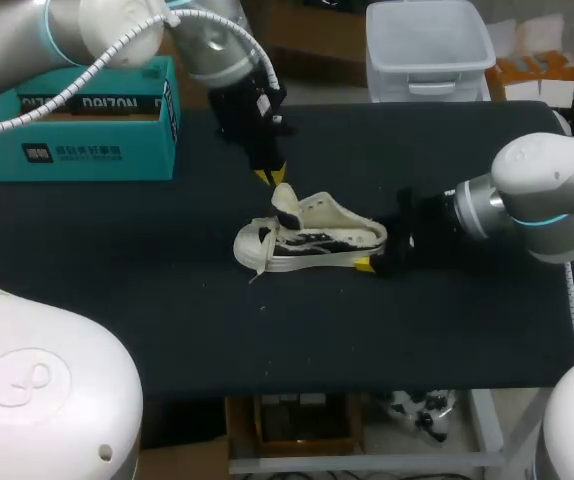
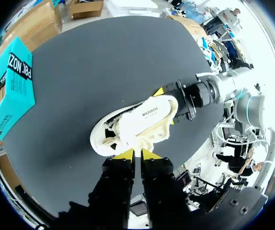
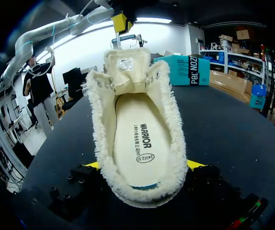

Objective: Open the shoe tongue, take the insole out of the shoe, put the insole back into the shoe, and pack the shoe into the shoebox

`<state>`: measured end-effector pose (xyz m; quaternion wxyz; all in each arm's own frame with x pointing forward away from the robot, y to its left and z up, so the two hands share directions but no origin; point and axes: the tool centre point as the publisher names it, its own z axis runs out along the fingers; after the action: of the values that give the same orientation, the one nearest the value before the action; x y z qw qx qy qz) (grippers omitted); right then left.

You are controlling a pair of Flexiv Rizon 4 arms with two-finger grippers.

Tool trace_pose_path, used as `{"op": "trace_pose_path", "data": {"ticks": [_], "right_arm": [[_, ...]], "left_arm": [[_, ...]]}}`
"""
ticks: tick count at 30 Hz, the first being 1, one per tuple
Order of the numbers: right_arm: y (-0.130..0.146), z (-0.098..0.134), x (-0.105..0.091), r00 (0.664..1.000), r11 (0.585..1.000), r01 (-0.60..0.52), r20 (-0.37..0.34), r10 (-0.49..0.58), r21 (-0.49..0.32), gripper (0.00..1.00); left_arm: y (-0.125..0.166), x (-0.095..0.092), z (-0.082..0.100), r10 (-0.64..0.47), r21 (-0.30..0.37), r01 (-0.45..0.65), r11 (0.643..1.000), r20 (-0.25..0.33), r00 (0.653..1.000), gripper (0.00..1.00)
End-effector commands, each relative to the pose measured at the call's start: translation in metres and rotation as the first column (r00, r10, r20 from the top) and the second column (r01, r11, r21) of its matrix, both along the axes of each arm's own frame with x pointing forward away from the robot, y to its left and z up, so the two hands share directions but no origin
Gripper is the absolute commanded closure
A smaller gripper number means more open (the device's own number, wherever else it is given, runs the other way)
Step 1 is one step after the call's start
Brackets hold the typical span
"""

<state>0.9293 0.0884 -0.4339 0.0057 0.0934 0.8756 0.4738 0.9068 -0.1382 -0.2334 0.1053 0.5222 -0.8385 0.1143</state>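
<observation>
Fingers (image 2: pixel 123 154) of the left gripper (image 2: pixel 136 155) are nearly closed just above the top edge of the tongue (image 3: pixel 124 67), which stands upright. The right gripper (image 3: pixel 143 165) has its yellow tips (image 3: pixel 195 165) spread wide and pressed against both sides of the heel, so it is clamped on the shoe.

Across the black table (image 1: pixel 117 300), the teal shoebox (image 1: pixel 87 140) sits at the far left corner, well apart from the work. The shoe (image 1: pixel 312 240) lies near the middle on its sole, toe towards my left and heel towards my right arm. Its fleecy collar gapes, and the cream insole (image 3: pixel 140 139) lies flat inside, not yet lifted.

I judge the step in hand to be opening the tongue. To do it well, the left arm should draw the tongue up and forward over the toe. It should not pull straight up, which would lift the whole shoe. The right gripper needs a firm hold on the heel so the sole stays flat. The mouth must open far enough for fingers to reach the insole's heel end.
</observation>
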Motion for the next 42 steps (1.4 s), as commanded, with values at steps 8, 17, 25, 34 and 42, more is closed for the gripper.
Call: {"op": "trace_pose_path", "data": {"ticks": [8, 17, 25, 34, 42], "right_arm": [[0.000, -0.008, 0.001, 1.000, 1.000, -0.002, -0.002, 0.002, 0.003, 1.00], [0.000, -0.008, 0.001, 1.000, 1.000, -0.002, -0.002, 0.002, 0.003, 1.00], [0.000, -0.008, 0.001, 1.000, 1.000, -0.002, -0.002, 0.002, 0.003, 1.00], [0.000, -0.008, 0.001, 1.000, 1.000, -0.002, -0.002, 0.002, 0.003, 1.00], [0.000, -0.008, 0.001, 1.000, 1.000, -0.002, -0.002, 0.002, 0.003, 1.00]], "left_arm": [[-0.037, 0.003, 0.013, -0.439, 0.089, 0.440, 0.894, -0.036, 0.898, 1.00], [-0.037, 0.003, 0.013, -0.439, 0.089, 0.440, 0.894, -0.036, 0.898, 1.00], [-0.049, 0.007, -0.006, -0.593, 0.122, 0.584, 0.803, 0.060, 0.803, 1.00], [-0.057, 0.026, -0.045, -0.655, 0.088, 0.649, 0.755, 0.128, 0.745, 1.00], [-0.064, 0.028, -0.079, -0.729, 0.094, 0.723, 0.684, 0.116, 0.675, 1.00]]}}
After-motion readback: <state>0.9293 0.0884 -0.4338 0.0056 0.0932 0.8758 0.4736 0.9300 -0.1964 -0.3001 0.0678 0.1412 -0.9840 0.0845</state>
